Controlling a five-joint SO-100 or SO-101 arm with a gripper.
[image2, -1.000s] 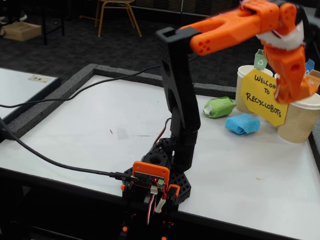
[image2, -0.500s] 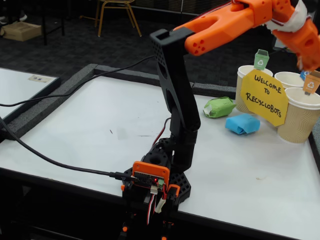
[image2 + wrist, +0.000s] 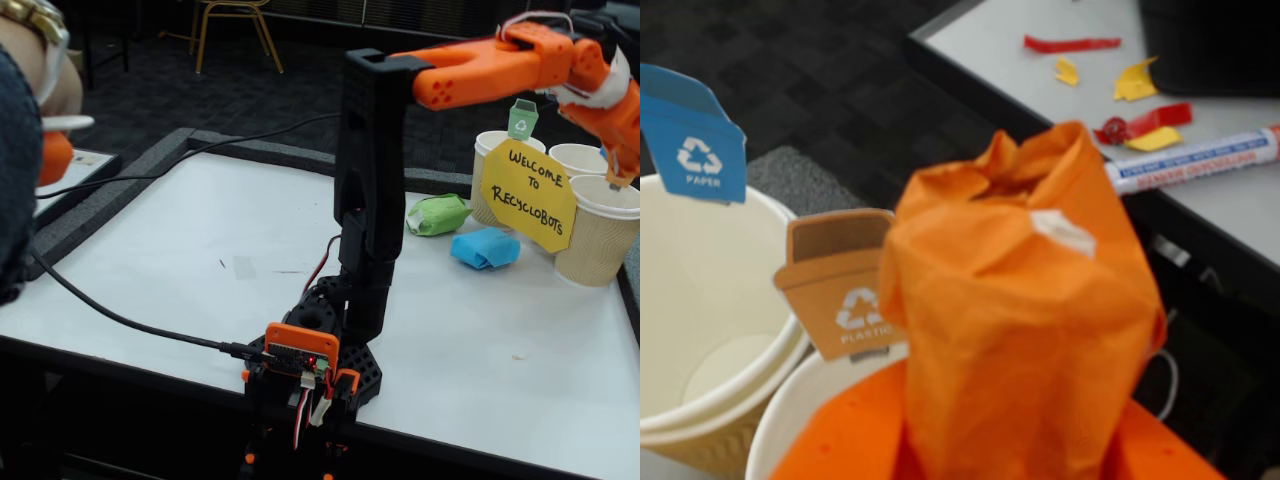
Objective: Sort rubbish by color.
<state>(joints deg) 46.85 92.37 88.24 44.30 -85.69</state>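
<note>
My claw (image 3: 1015, 440) is clamped on the orange wad (image 3: 1025, 310), which fills the middle of the wrist view and stands up out of the orange jaws at the bottom edge. In the fixed view the claw (image 3: 628, 150) hangs at the far right, over the cups, and I cannot make out the wad there.

Just left of the wad in the wrist view is an orange flag (image 3: 840, 285) marked with a recycling sign, stuck on the rim of a cup (image 3: 805, 415) directly under the claw. Further left stands a second cup (image 3: 710, 300) with a blue flag (image 3: 692, 135) that reads PAPER. Behind the wad, on another surface (image 3: 1230, 215), lie a marker (image 3: 1195, 160) and red and yellow scraps (image 3: 1140, 100).

In the fixed view the green wad (image 3: 437, 214) and blue wad (image 3: 485, 248) lie on the white surface (image 3: 200, 270), near each other, just left of the yellow sign (image 3: 528, 194) that leans on the cups. A green flag (image 3: 521, 119) rises behind the sign. The arm's base (image 3: 312, 365) sits at the near edge, and a person's arm (image 3: 30, 120) enters at far left.
</note>
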